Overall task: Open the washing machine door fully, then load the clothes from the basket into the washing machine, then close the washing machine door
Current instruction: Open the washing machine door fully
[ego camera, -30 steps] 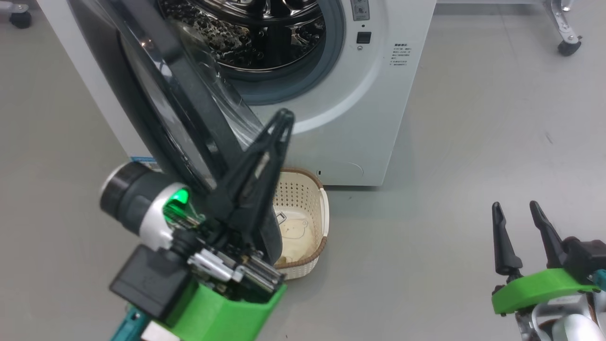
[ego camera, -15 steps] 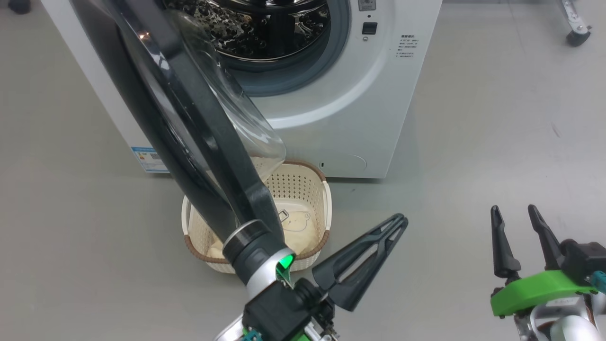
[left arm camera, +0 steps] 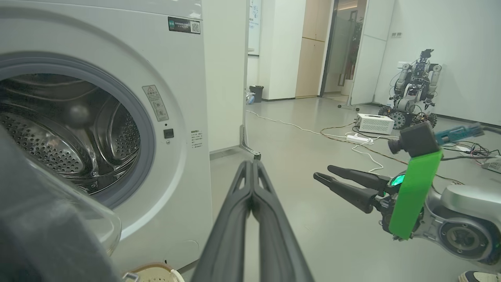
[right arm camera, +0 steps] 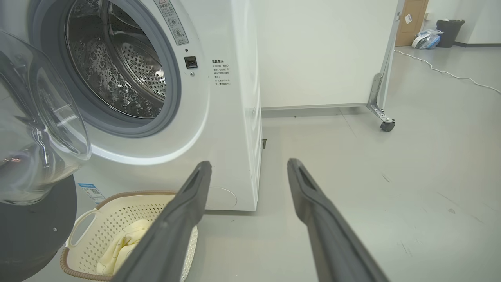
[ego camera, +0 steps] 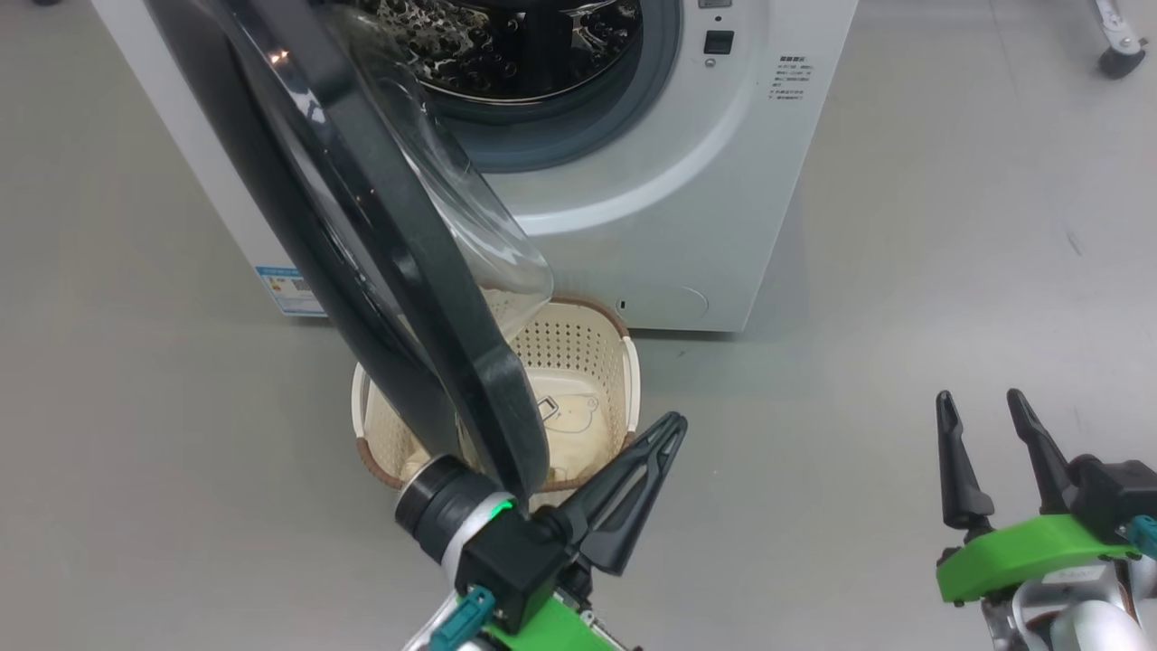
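Observation:
The washing machine [ego camera: 687,208] stands with its steel drum [ego camera: 506,54] exposed. The washing machine door [ego camera: 398,271] hangs open to the left, and its glass bowl [ego camera: 470,226] reaches over the basket [ego camera: 578,339] on the floor below. The clothes [ego camera: 578,434] lie in the basket, pale cream, and also show in the right wrist view [right arm camera: 125,243]. My left gripper [ego camera: 673,423] is shut and empty, just right of the basket's near corner and under the door's lower edge. My right gripper [ego camera: 981,398] is open and empty, far to the right over bare floor.
A castor of a wheeled frame [ego camera: 1121,59] is at the far right. A white panel on castors [right arm camera: 387,125] stands beside the machine. Farther off are another robot [left arm camera: 415,90], a white box [left arm camera: 375,123] and cables [left arm camera: 352,137] on the floor.
My left arm has dropped from in front of the door's edge to low beside the basket, its shut fingers now pointing up and right. The head view has tilted slightly. The right gripper holds still.

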`<state>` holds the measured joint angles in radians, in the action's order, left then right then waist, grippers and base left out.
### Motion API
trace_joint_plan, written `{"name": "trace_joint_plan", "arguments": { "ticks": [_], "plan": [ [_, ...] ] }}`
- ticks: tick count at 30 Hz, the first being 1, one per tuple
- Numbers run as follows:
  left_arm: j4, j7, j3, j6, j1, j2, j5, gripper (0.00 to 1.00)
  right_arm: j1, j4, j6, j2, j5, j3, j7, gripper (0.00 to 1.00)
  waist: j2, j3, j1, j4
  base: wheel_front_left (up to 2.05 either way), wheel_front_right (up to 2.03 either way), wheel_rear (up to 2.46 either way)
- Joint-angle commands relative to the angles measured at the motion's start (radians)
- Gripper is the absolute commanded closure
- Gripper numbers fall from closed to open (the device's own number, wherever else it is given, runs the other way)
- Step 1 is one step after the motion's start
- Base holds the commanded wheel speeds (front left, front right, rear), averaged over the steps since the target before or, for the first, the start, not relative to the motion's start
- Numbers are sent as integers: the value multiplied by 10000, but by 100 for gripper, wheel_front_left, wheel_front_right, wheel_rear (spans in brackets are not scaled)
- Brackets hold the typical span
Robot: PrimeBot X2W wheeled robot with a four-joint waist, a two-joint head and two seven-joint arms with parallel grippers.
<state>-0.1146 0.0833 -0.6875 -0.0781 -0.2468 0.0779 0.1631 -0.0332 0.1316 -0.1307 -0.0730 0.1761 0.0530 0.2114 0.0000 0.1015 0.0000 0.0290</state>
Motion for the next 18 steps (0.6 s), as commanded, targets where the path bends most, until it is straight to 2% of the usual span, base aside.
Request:
{"name": "trace_joint_plan", "arguments": {
  "ticks": [1, 10, 18],
  "plan": [
    [-171, 90, 357, 55, -135, 34, 108, 100, 434, -302, 0, -250, 43, -169, 108, 0, 0, 15, 0, 19, 0, 0, 0],
    [1234, 448, 850, 359, -252, 37, 438, 100, 500, -228, 0, -254, 87, -280, 88, 0, 0, 68, 0, -15, 0, 0, 0],
    [1715, 644, 1057, 617, -350, 33, 544, 100, 454, -186, 0, -286, 92, -222, 67, 0, 0, 52, 0, 99, 0, 0, 0]
  ]
}}
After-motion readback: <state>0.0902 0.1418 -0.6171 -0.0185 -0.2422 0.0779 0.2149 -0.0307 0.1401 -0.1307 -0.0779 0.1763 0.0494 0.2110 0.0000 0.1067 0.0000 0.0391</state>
